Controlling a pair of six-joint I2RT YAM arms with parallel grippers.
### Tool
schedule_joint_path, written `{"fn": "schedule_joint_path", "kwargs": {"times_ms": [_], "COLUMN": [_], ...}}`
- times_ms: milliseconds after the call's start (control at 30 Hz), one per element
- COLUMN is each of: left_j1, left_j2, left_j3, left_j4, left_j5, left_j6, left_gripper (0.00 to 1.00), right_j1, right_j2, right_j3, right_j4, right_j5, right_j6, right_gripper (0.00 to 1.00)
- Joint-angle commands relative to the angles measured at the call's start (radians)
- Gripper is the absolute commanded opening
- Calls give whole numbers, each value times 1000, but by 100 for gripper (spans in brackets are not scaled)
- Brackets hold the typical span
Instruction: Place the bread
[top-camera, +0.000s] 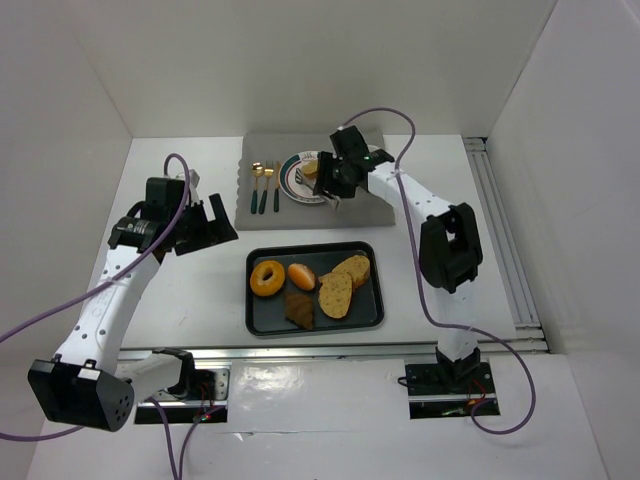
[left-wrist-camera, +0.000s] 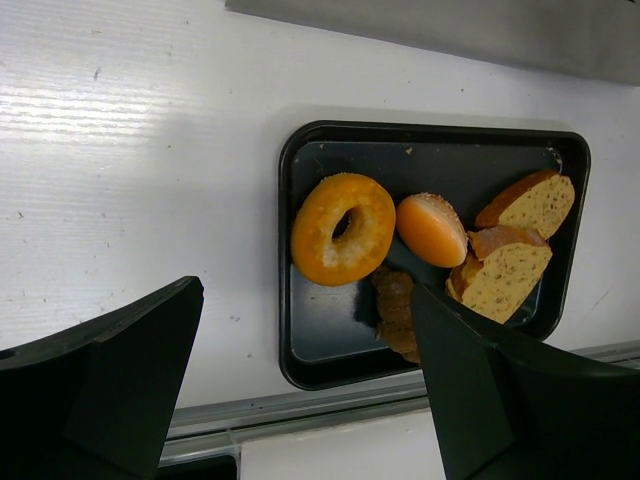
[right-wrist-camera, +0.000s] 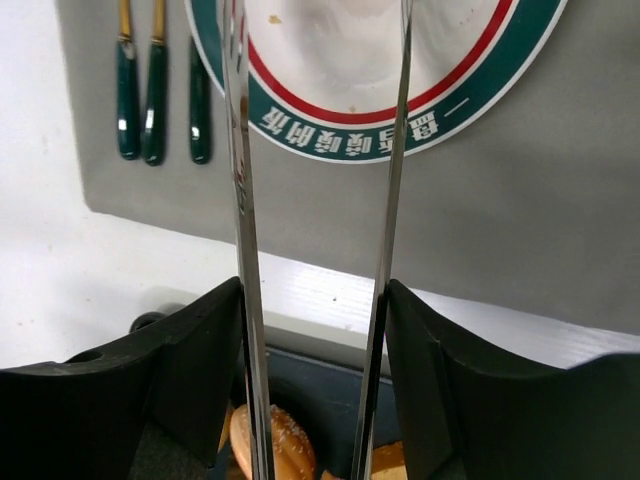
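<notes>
A black tray (top-camera: 365, 320) holds a ring-shaped bread (top-camera: 267, 277), a seeded bun (top-camera: 301, 275), two cut slices (top-camera: 336, 294) and a dark brown piece (top-camera: 299, 308). A pale piece of bread (top-camera: 310, 168) lies on the green-and-red rimmed plate (top-camera: 292, 187). My right gripper (top-camera: 335, 185) holds metal tongs (right-wrist-camera: 240, 200), whose two blades stand apart over the plate's near rim (right-wrist-camera: 440, 110) with nothing between them. My left gripper (top-camera: 215, 225) is open and empty, above the table left of the tray (left-wrist-camera: 285, 300); the ring bread (left-wrist-camera: 343, 228) and bun (left-wrist-camera: 431, 229) show ahead of it.
The plate sits on a grey mat (top-camera: 380, 205) at the back, with three green-handled pieces of cutlery (top-camera: 264, 186) to its left. White walls close in the table on the left, back and right. A metal rail runs along the near edge.
</notes>
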Motion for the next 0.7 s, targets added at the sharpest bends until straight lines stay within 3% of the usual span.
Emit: {"fn": "schedule_joint_path", "kwargs": {"times_ms": [0,200,367,667], "left_j1": [6,6,6,-3], "left_j2": [-23,-23,-23,-23], "left_j3": [-1,-1,-11,-21], "left_j4": [16,16,16,27], "left_j5": [29,29,39,41], "left_j6": [17,17,17,17], "left_gripper": [98,98,98,96], "right_j1": [7,54,97,318], "right_j2": [-135,-289,-509,-803], "right_j3": [5,-95,-288,-566], "right_j4": [25,-22,-41,-222], "right_j5": [19,58,67,-39], "right_j6": [-6,-24,-34,-69], "right_gripper": [63,61,52,49]}}
